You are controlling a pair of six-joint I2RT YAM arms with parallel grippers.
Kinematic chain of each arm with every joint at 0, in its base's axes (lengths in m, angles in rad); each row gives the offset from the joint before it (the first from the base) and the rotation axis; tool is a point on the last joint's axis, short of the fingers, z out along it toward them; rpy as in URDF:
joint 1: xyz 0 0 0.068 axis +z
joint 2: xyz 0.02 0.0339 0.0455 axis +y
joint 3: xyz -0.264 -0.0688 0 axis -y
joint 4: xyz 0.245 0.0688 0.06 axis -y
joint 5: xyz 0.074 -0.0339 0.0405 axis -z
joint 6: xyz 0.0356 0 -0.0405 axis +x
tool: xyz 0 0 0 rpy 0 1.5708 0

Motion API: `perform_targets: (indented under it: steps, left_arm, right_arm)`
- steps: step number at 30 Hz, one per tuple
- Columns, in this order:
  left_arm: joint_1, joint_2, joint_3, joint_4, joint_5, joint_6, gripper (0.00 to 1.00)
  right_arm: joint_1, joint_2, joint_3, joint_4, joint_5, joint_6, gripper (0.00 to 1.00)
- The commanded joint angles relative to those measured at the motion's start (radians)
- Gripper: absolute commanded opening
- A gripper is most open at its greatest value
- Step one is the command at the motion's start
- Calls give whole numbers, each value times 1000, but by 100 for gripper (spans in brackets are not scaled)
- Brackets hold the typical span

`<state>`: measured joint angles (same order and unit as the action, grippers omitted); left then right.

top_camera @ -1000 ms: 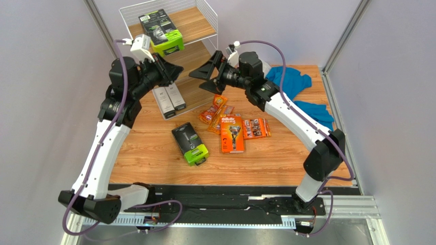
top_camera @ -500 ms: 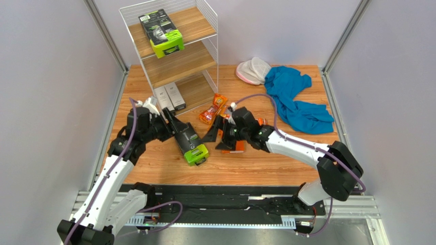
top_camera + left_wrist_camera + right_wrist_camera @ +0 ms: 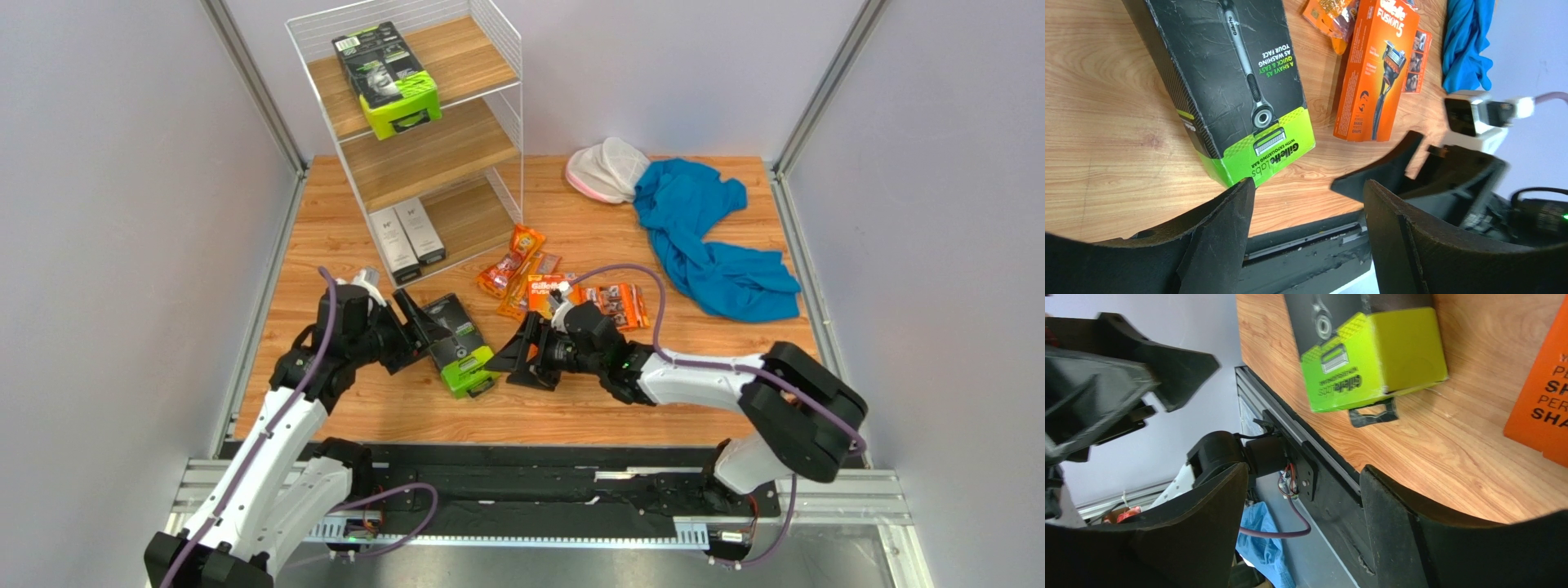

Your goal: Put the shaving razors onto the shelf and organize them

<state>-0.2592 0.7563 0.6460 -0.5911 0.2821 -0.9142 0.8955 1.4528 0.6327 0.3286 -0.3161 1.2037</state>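
One black razor pack with a lime-green end lies on the top tier of the white wire shelf. A second black and green pack lies flat on the table. My left gripper hovers open at that pack's left side, nothing between its fingers. My right gripper is low on the pack's right, also open and empty. Orange Gillette boxes and small orange blister packs lie behind the right arm, which hides part of one box.
Two slim grey-white boxes stand on the shelf's bottom tier. A blue cloth and a white bundle lie at the back right. The table's near edge and black rail run just below both grippers.
Both arms have swung down from the shelf to the table, ending either side of the black and green pack. The left jaws have opened; the right jaws have narrowed a little.
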Motion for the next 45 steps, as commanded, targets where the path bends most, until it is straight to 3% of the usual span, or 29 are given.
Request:
perform_targets:
  steps: [1,8,13,23,32,35,39,41,45]
  left_arm:
    - [3,-12,-3,24,12,-15,74]
    - [3,-32,-52,28,28,-25,74]
    - [3,-49,-69,34,32,-29,74]
    - [3,-52,-74,27,29,-28,73]
    - [3,-63,-89,30,31,-29,73]
    - [3,-63,-94,30,31,-29,73]
    - [3,-64,-117,36,35,-40,73]
    - [3,-64,-129,53,42,-51,73]
    - [2,-61,-190,97,68,-90,73]
  right_arm:
    - [13,99,-33,228,-11,56,69]
    - [17,167,-11,228,-3,42,64]
    - [16,225,2,250,-11,46,54]
    - [19,300,7,265,-14,54,52]
    - [22,429,36,421,-38,126,44]
    - [22,451,32,493,-43,142,32]
    - [22,451,24,498,-40,152,7]
    - [22,446,15,500,-31,157,1]
    - [23,423,-1,506,-18,160,0]
